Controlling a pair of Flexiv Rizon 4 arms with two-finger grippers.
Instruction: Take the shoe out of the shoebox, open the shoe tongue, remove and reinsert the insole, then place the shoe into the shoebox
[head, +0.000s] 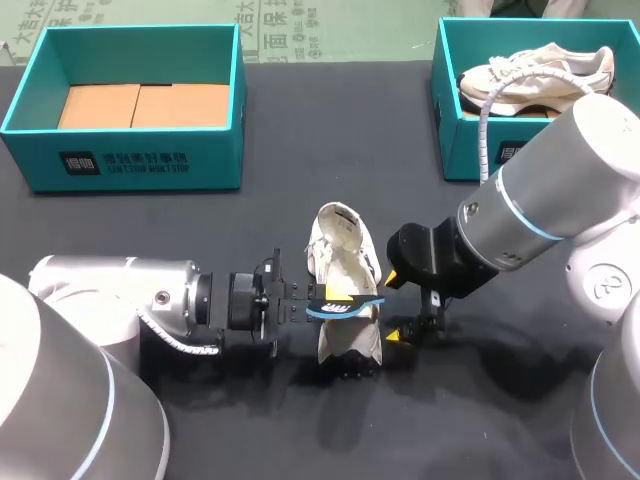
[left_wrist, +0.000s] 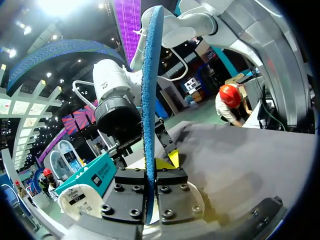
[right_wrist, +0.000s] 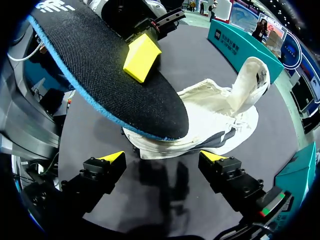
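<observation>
A white shoe lies on the dark table near the middle, its opening spread wide. My left gripper is shut on the edge of a black insole with a blue rim, holding it over the shoe's front half. In the left wrist view the insole stands edge-on between the shut fingers of the left gripper. My right gripper stands open just right of the shoe. From the right wrist, the insole hangs above and ahead of the open right gripper, with the shoe lying beyond.
A teal shoebox with brown cardboard inside stands at the back left. A second teal shoebox at the back right holds another white shoe. The teal box also shows beyond the shoe in the right wrist view.
</observation>
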